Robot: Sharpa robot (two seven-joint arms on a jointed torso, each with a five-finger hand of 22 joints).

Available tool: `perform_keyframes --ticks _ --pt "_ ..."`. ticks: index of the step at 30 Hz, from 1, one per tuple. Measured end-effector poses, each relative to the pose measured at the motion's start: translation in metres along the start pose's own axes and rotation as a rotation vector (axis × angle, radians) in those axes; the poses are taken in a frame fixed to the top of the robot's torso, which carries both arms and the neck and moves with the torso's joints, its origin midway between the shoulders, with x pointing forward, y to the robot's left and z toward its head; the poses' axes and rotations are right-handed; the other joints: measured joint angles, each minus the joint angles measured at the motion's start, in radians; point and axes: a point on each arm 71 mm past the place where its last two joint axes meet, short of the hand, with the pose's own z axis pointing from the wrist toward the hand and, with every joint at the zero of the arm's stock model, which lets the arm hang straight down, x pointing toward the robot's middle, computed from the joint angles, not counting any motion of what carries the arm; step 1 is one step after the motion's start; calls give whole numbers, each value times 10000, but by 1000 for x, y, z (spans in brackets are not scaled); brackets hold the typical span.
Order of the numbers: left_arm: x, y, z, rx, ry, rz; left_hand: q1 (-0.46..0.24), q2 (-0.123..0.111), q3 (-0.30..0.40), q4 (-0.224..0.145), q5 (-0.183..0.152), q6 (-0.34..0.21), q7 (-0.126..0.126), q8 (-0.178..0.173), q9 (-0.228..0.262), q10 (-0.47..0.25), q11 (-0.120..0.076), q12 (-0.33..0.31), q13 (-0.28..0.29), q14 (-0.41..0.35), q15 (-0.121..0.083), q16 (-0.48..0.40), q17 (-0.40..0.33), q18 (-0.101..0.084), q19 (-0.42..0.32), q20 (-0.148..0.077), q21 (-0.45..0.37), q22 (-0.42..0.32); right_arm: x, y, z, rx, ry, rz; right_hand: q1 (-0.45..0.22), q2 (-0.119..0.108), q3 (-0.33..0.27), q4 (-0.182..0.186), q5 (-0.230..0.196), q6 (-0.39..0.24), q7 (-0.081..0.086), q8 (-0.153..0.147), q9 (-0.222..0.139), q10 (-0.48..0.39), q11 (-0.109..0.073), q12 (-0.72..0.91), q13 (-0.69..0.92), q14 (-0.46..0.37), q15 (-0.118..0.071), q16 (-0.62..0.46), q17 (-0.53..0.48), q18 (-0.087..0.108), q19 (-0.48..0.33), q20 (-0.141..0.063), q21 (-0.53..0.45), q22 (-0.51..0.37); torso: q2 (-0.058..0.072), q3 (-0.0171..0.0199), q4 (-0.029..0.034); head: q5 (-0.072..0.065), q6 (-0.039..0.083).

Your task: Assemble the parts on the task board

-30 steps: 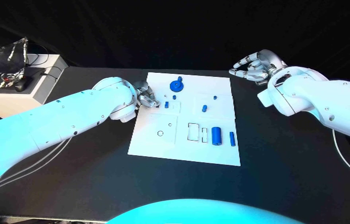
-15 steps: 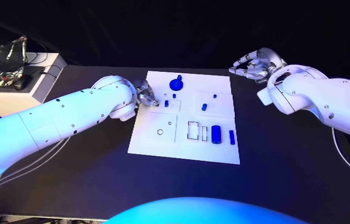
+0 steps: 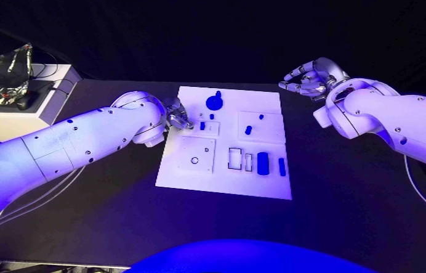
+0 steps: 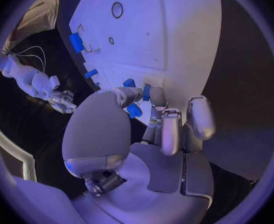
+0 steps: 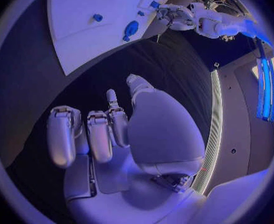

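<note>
At the task board's [image 3: 224, 187] left edge we find the left hand [image 3: 176, 116], its fingertips closed around a small blue part [image 4: 134, 109]; in the left wrist view this piece sits pinched between thumb and fingers right over the board's rim. We judge the step in hand to be the seating of this part into a recess near that edge, though we cannot tell which one. To do it well, we would keep the pinch firm, hold the piece square to its recess, and lower it straight before loosening the fingers.

Further onto the board from the hand lie the other parts: a short blue peg [image 3: 203, 126] just beside the fingertips, a round knobbed piece [image 3: 215, 102] toward the board's far edge, a small slanted piece [image 3: 249, 129] near the board's middle, and a thick cylinder [image 3: 263, 162] with a thin bar [image 3: 282, 166] beside it toward the board's near right. We judge the short peg the likeliest obstacle, since it lies close enough for the fingers to nudge it.

Well apart from the board, beyond its far right corner over the desk [image 3: 355, 180], the right hand [image 3: 311, 81] hangs with fingers curled inward on nothing.
</note>
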Motion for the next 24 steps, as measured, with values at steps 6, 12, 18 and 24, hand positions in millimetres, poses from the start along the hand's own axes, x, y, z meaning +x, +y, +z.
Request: perform_keyframes --ticks 6,12,18,24 --pt "0 0 0 -9 16 9 -1 -1 27 27 0 0 0 0 -27 1 1 0 -12 0 0 0 0 0 0 0 -2 0 0 0 0 0 -1 0 0 0 0 0 0 0 0 0 0 0 0 0 -1 0 0 0 0 1 0 0 0 -1 0 0 -1 -1 9" --pt "0 0 0 -20 24 5 -107 -28 143 -88 -2 52 -51 0 -59 14 14 -52 -64 0 1 0 0 0 0 0 -3 -38 0 0 0 0 -1 0 0 0 0 0 0 0 0 0 0 0 0 0 -1 0 0 0 0 0 0 0 0 -1 0 -4 -1 -1 12" --pt "0 0 0 -43 42 -20 -648 -142 581 -527 -25 193 -192 -121 -269 15 15 -53 -41 0 1 0 0 1 0 0 -3 -38 0 0 0 1 -3 -4 -54 54 0 0 41 -36 -36 78 14 0 0 0 5 0 0 0 0 1 0 0 -50 -2 1 -6 -2 -4 6" --pt "0 0 1 -63 52 -52 -684 -106 580 -527 -26 214 -213 -135 -329 58 -26 -53 -35 -37 -35 0 0 0 34 -34 -3 -35 0 0 0 0 -4 -8 -54 54 28 -28 41 -36 -36 78 14 0 0 0 7 0 0 -38 0 0 0 0 -50 -3 2 -6 -2 -7 4"
